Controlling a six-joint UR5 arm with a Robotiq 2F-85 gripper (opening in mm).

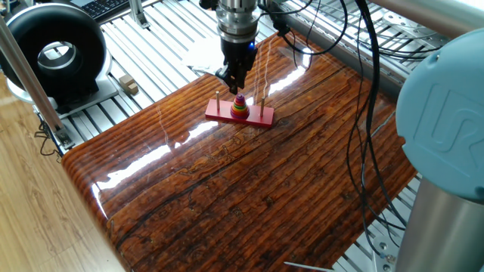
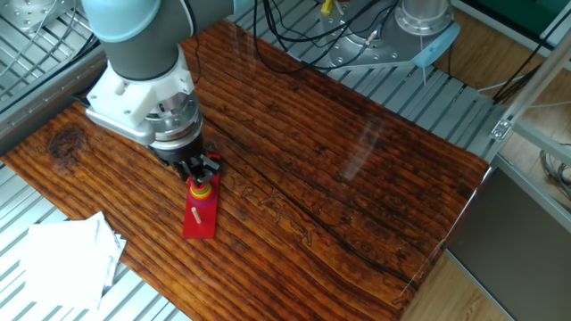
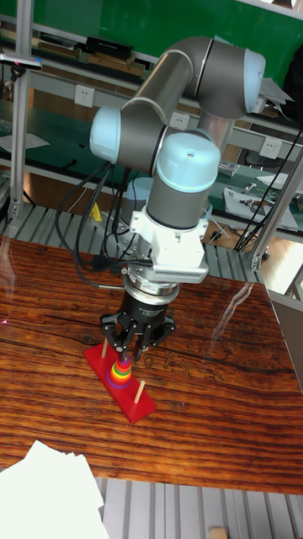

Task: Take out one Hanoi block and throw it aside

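Note:
The red base (image 1: 255, 117) with its pegs lies on the wooden table (image 1: 249, 196), toward the far side. A multicoloured ring stack (image 1: 239, 109) sits on the middle peg, and the tiny purple Hanoi block (image 2: 199, 183) tops it. My gripper (image 1: 235, 83) hangs straight over the stack, open, with its fingertips just above the top of the stack. Nothing is held between them. From the other side my gripper (image 2: 198, 170) covers the far end of the base (image 2: 200, 221). In the tall view my gripper (image 3: 128, 349) is just above the stack (image 3: 123, 369).
White paper (image 2: 61, 255) lies off the table's corner near the base. A black round device (image 1: 56, 51) and a small wooden block (image 1: 128, 84) sit on the slatted frame to the left. Cables (image 1: 363, 91) hang over the far right.

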